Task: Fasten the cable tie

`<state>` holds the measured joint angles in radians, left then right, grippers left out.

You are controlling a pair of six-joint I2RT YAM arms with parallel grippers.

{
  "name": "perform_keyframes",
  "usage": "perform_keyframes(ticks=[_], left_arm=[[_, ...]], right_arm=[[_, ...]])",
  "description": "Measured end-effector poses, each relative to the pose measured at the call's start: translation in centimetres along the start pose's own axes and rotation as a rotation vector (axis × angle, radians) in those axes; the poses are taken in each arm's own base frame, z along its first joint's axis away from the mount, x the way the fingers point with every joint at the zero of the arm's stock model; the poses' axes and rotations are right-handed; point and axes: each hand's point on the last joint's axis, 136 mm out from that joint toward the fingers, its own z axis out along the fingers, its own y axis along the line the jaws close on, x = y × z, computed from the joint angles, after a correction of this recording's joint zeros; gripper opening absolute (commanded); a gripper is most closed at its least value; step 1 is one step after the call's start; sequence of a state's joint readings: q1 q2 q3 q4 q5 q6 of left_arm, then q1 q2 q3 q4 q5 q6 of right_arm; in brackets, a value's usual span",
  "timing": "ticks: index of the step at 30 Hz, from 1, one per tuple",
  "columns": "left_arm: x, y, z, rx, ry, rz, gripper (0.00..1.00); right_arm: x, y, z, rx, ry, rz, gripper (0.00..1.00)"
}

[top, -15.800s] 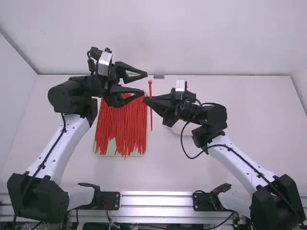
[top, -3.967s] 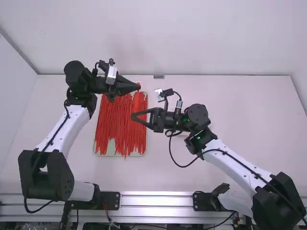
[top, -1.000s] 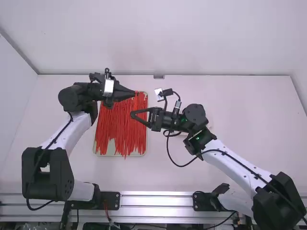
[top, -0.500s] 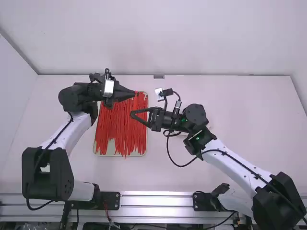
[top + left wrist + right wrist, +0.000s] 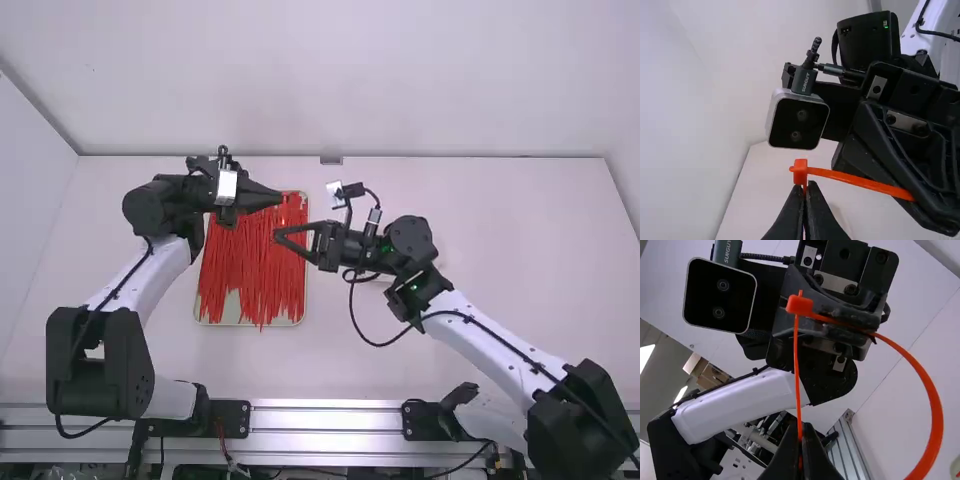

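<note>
A red cable tie (image 5: 850, 180) is held in the air between both grippers, bent into a wide loop (image 5: 932, 405). My left gripper (image 5: 804, 186) is shut on it just below its square head (image 5: 800, 166). My right gripper (image 5: 799, 429) is shut on the thin tail (image 5: 796, 370), which runs straight up to the head (image 5: 799, 304) at the left gripper. From above, the left gripper (image 5: 283, 199) and right gripper (image 5: 277, 233) meet tip to tip over the far right part of the pile of spare red ties (image 5: 250, 265).
The spare ties lie on a pale board (image 5: 300, 318) left of the table's middle. Bare white table (image 5: 520, 230) stretches to the right and in front. White walls close the back and left sides.
Over the last second the right gripper has edged slightly up and closer to the left gripper. The left arm has stayed almost still, and both grips are unchanged.
</note>
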<state>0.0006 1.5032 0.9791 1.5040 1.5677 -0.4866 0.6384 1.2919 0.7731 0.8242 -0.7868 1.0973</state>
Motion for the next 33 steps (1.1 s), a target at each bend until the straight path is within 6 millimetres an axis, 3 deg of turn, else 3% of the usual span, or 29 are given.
perform_keyframes(ticks=[33], left_arm=[[-0.2,-0.6,0.9,0.015,-0.019,0.030,0.01]], right_arm=[[-1.8,0.2,-0.5,-0.002,-0.074,-0.044,0.00]])
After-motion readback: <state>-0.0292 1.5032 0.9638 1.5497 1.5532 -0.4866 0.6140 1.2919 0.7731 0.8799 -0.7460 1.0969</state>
